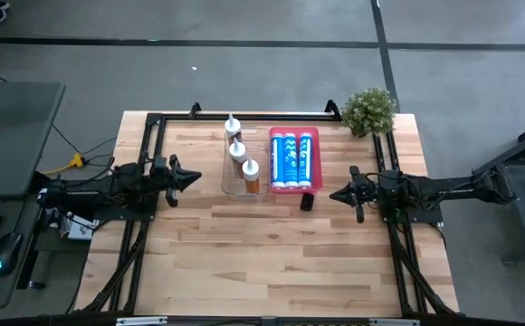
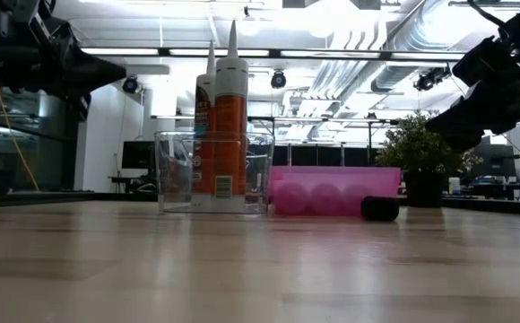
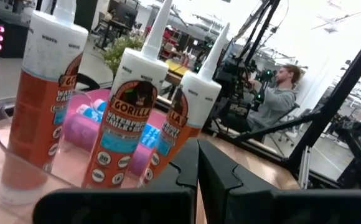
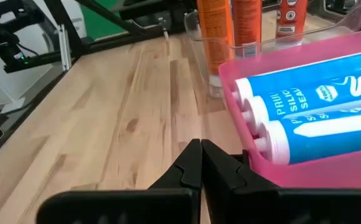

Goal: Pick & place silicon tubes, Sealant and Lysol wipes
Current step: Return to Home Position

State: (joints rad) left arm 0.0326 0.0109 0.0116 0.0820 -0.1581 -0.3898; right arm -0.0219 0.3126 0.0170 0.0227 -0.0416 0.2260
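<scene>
1. Three blue tubes (image 1: 291, 160) lie side by side in the red bin (image 2: 336, 178), lengthwise front to back and filling most of it. In the right wrist view their white capped ends line up at one end wall.
2. The red bin sits on the surface (image 1: 272, 254) near the middle of the back edge.
3. A clear bin (image 2: 175, 170) sits just beside the red bin, on its left. It holds three orange tubes (image 1: 238, 154) standing upright with white nozzles up, in a row running front to back.
4. A small black object (image 1: 307, 202) lies on the surface just in front of the red bin's front right corner.
5. A potted plant (image 1: 368, 110) stands at the back right corner.
6. The left gripper (image 1: 195, 177) is above the surface near the left edge, pointing at the clear bin but apart from it. Its fingers are pressed together and hold nothing.
7. The right gripper (image 1: 333, 194) is near the right edge, pointing at the red bin but apart from it. Its fingers are also pressed together and empty.
8. The left wrist view shows a seated person (image 3: 274, 93) in the room beyond the surface.
</scene>
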